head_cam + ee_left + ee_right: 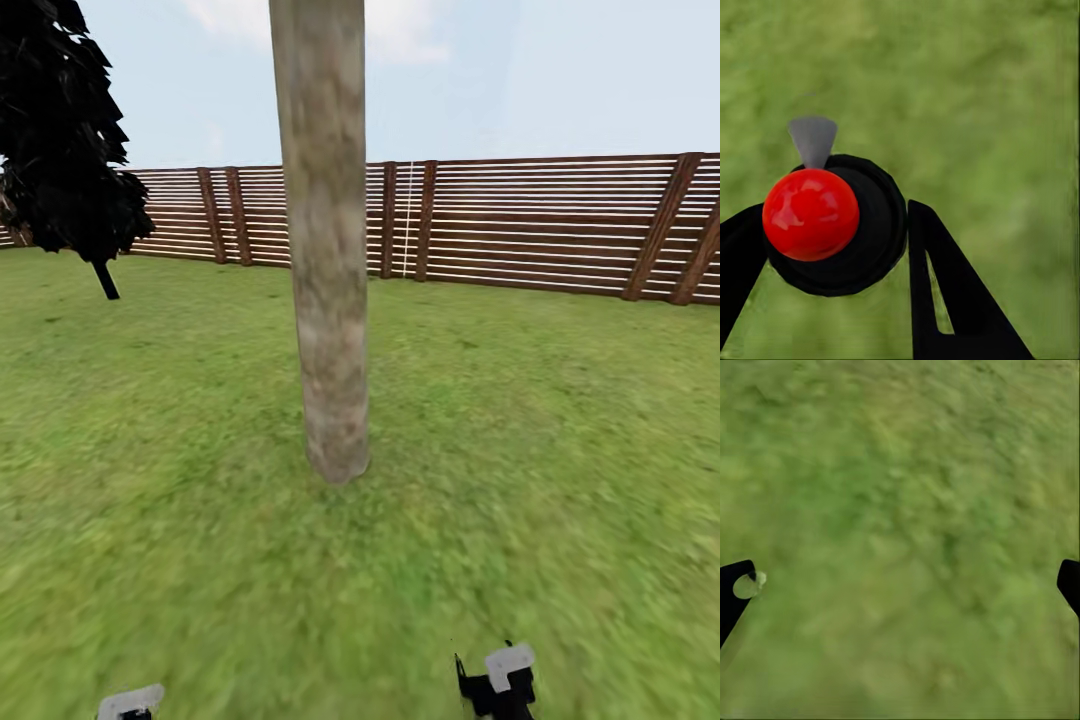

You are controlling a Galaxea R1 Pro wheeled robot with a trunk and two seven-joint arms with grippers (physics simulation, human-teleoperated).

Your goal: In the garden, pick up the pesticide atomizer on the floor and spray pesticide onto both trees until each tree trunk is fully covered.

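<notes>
fence (540, 225) behind trunk (325, 250), dark tree (60, 130)

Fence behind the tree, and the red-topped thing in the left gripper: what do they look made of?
Fence: looks like stained brown wood, matte, thin horizontal slats on slanted posts. Atomizer in the left gripper: likely plastic; the red ball top is glossy with white highlights, the black body under it duller, the grey nozzle matte. Renders, so only a guess.
</notes>
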